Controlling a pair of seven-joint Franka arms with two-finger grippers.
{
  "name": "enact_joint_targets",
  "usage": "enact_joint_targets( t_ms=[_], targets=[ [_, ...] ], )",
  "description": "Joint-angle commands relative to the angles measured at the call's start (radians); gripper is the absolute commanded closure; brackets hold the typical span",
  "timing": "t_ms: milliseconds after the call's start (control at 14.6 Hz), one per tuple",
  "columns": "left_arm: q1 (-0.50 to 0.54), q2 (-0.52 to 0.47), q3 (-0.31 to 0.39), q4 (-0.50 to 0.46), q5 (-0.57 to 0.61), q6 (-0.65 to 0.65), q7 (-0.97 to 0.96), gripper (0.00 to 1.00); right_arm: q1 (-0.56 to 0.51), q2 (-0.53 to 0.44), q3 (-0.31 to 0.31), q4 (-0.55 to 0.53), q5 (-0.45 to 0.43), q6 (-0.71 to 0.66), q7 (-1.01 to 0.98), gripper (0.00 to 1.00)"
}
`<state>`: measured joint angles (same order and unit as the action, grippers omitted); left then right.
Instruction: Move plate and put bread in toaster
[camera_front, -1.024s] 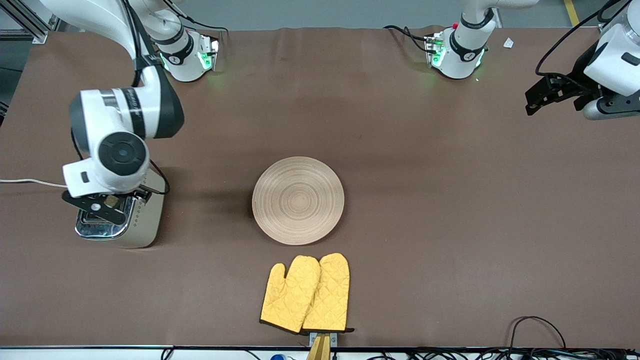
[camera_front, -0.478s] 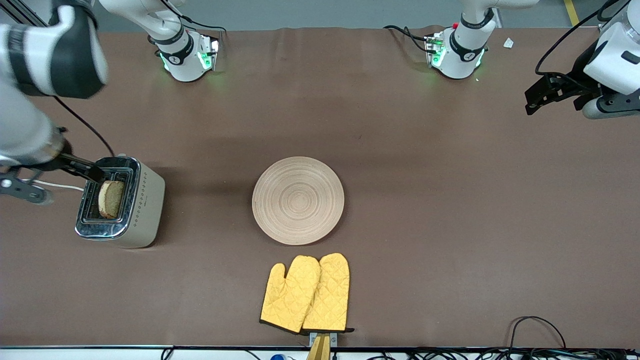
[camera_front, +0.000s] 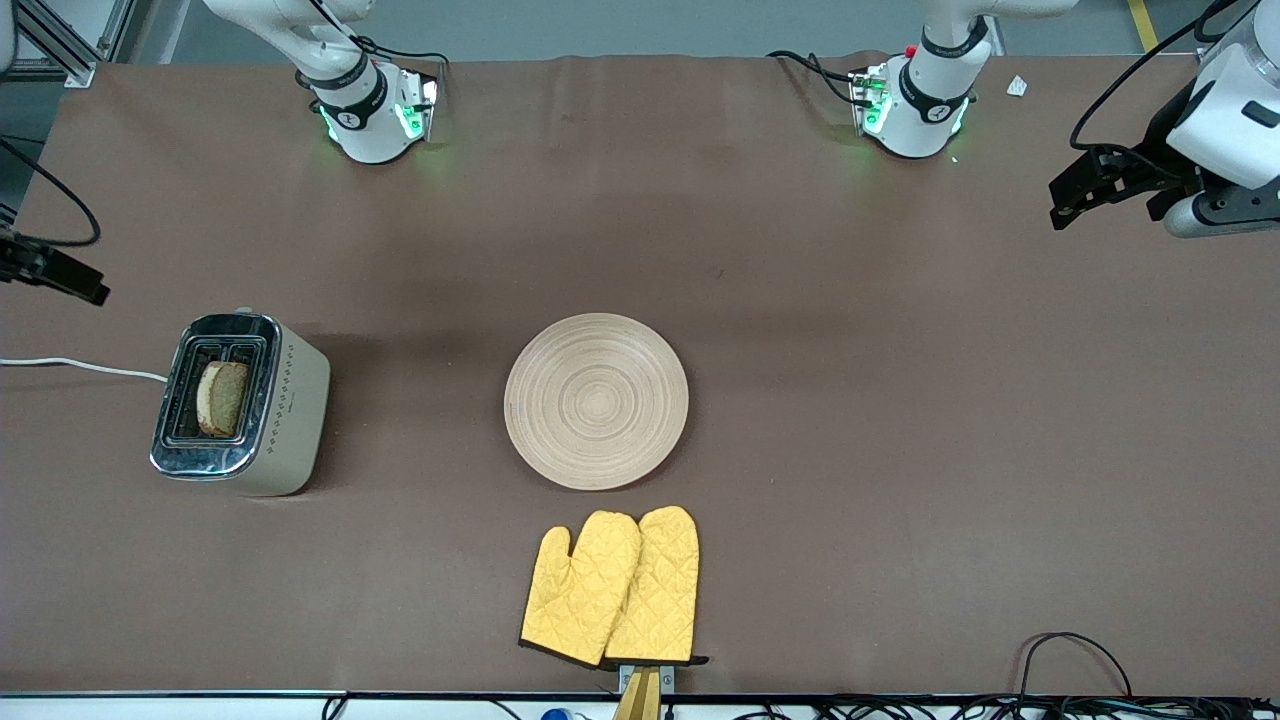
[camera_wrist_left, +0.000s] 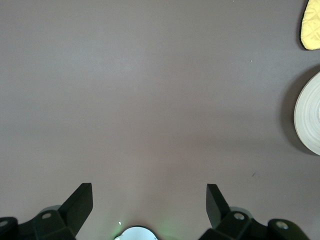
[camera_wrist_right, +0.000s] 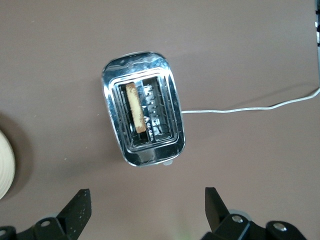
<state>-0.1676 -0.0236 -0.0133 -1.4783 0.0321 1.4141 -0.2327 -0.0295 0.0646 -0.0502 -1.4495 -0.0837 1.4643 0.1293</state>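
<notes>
The cream toaster (camera_front: 285, 410) with a chrome top (camera_wrist_right: 144, 107) stands toward the right arm's end of the table. The brown bread (camera_front: 222, 397) stands upright in one of its slots, seen edge-on in the right wrist view (camera_wrist_right: 135, 107). The round light-wood plate (camera_front: 596, 400) lies flat at the table's middle with nothing on it. My right gripper (camera_wrist_right: 147, 192) (camera_front: 60, 275) is open and holds nothing, high up over the table's edge by the toaster. My left gripper (camera_front: 1100, 185) waits open and holds nothing over the left arm's end of the table (camera_wrist_left: 149, 187).
A pair of yellow oven mitts (camera_front: 612, 588) lies nearer to the front camera than the plate. The toaster's white cord (camera_front: 80, 366) runs off the right arm's end of the table. The two arm bases (camera_front: 375, 115) (camera_front: 915, 105) stand at the robots' edge of the table.
My right gripper has risen off the toaster and pulled away toward the table's edge, leaving the bread in the slot. The left arm has not moved.
</notes>
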Motion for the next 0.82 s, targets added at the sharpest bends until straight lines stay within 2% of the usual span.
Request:
enact_joint_targets(
  t_ms=[0,751],
  targets=[
    [0.002,0.01,0.001,0.023,0.02,-0.003,0.016,0.0,-0.044,-0.034,0.015,-0.018,0.099,-0.027,-0.045,0.0],
    [0.003,0.01,0.001,0.023,0.016,-0.004,0.016,0.0,-0.033,-0.031,0.024,-0.035,0.102,0.005,-0.046,0.0]
  ],
)
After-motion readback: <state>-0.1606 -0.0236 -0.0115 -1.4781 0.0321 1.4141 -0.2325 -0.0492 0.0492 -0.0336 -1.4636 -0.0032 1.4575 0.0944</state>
